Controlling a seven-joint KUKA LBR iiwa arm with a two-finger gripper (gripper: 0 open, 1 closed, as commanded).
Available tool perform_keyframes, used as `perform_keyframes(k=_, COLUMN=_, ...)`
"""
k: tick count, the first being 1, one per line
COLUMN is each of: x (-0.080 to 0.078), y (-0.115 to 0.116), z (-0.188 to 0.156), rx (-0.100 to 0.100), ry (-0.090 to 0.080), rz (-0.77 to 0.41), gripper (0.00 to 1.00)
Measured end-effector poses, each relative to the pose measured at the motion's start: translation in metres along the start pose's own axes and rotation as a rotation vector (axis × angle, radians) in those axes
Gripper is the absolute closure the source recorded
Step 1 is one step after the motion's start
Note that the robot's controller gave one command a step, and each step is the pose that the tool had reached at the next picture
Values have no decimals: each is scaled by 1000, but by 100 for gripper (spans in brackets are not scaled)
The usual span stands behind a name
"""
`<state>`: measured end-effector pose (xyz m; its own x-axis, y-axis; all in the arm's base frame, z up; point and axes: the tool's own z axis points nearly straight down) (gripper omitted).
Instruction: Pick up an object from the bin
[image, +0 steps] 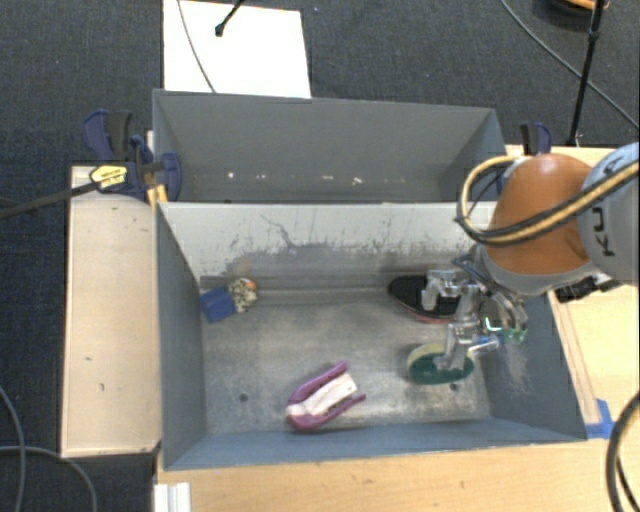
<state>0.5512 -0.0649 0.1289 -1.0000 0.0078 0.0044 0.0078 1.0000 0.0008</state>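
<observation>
Gripper (462, 350) over the one dark-green disc (430, 371); one black piece (409, 293) just behind it, one purple-white piece (322, 396) further left; jaws: cannot tell.

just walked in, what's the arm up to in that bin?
The gripper is down at the right side of the bin, right over a flat dark green thing that lies on the floor, not lifted. A black thing lies just behind it, a purple and white thing near the front, and a blue thing at the back left.
</observation>
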Motion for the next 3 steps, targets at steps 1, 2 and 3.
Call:
perform_keyframes(k=1, x=59, y=-55, z=57, rx=2, ry=0, rz=-100, gripper=0)
perform_keyframes(k=2, x=55, y=-52, z=54, rx=1, ry=-7, rz=-107, gripper=100)
perform_keyframes(k=3, x=62, y=-48, z=-69, rx=4, ry=-14, rz=-141, gripper=100)
